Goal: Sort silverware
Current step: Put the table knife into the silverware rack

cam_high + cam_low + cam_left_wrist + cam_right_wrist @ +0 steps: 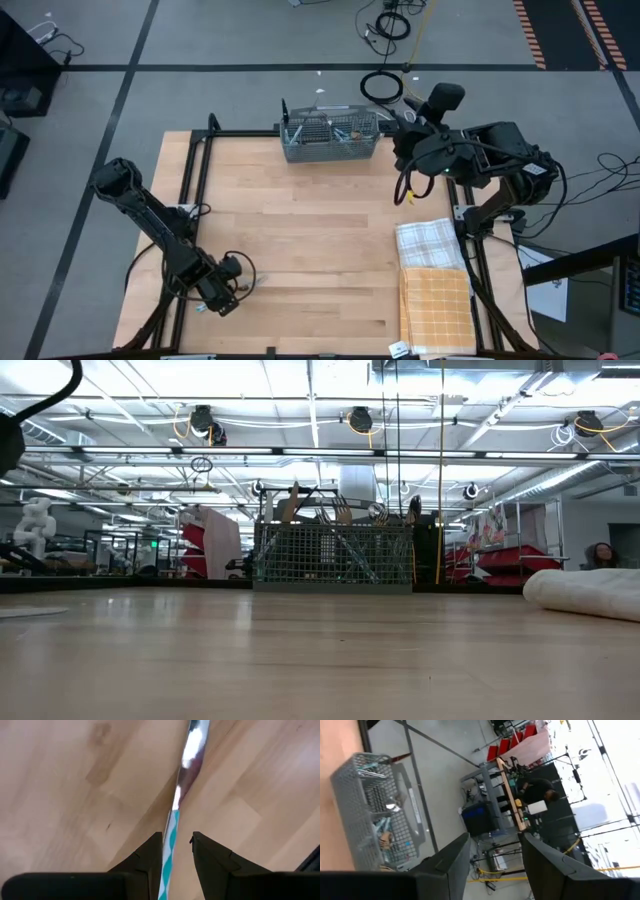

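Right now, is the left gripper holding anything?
No. The left gripper is part open over a teal-handled utensil: its handle lies below the fingers, its metal end pointing away along the table.

A workshop hall is shown: ceiling light strips [320, 452] overhead, red storage bins [505, 560] at right, cables [385, 25] on grey floor.

Utensil [176, 820] head cut off by frame edge, caddy [330, 136] contents too small to identify
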You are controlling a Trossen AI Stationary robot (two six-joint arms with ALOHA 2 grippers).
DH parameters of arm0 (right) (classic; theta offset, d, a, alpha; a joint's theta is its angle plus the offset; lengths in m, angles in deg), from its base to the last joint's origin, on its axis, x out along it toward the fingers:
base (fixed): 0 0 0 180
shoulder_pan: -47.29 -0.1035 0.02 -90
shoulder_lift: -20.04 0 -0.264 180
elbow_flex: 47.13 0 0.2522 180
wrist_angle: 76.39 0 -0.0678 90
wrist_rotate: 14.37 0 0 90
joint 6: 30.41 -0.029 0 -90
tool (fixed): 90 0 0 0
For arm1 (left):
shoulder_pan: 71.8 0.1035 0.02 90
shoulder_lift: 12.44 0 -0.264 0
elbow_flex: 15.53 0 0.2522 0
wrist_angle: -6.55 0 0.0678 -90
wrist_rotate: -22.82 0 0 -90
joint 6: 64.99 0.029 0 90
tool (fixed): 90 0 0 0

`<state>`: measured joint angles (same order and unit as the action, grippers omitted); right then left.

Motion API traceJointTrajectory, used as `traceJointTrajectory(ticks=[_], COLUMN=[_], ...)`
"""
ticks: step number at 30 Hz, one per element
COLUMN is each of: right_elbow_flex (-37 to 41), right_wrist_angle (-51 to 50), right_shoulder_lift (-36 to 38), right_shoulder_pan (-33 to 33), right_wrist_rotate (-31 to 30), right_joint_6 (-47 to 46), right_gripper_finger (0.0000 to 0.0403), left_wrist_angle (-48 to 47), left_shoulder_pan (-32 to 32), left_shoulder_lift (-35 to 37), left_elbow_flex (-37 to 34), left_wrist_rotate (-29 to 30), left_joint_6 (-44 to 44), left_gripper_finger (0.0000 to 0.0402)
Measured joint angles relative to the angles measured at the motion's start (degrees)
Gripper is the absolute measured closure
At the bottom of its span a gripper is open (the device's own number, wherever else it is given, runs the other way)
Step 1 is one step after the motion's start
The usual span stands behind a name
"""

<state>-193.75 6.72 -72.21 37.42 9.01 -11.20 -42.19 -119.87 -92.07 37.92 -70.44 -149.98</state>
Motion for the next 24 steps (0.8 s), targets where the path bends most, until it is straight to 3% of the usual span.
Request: traceJointTrajectory(ticks=[6, 16, 24], right_elbow_flex=[0.0, 0.0, 0.0], right_wrist_angle=[-0.1, -0.1, -0.1], right_shoulder_lift=[0.0, 0.0, 0.0], right_shoulder_pan=[0.0, 0.0, 0.0], right_wrist_rotate=[1.0, 1.0, 1.0], right_joint_6=[-1.4, -1.8, -2.1], right_gripper_finger=[0.0236, 0.0236, 0.0236], left_wrist_angle=[0.1, 8.1, 9.2], left_shoulder_pan=[-0.5, -0.8, -0.4], left_shoulder_lift=[-0.8, -5.4, -1.6], left_elbow_flex=[-1.2, -2.2, -0.3], left_wrist_rotate=[2.8, 3.0, 2.4], left_joint_6=[-0.1, 0.0, -0.1], left_gripper_finger=[0.0290, 0.0290, 0.0290])
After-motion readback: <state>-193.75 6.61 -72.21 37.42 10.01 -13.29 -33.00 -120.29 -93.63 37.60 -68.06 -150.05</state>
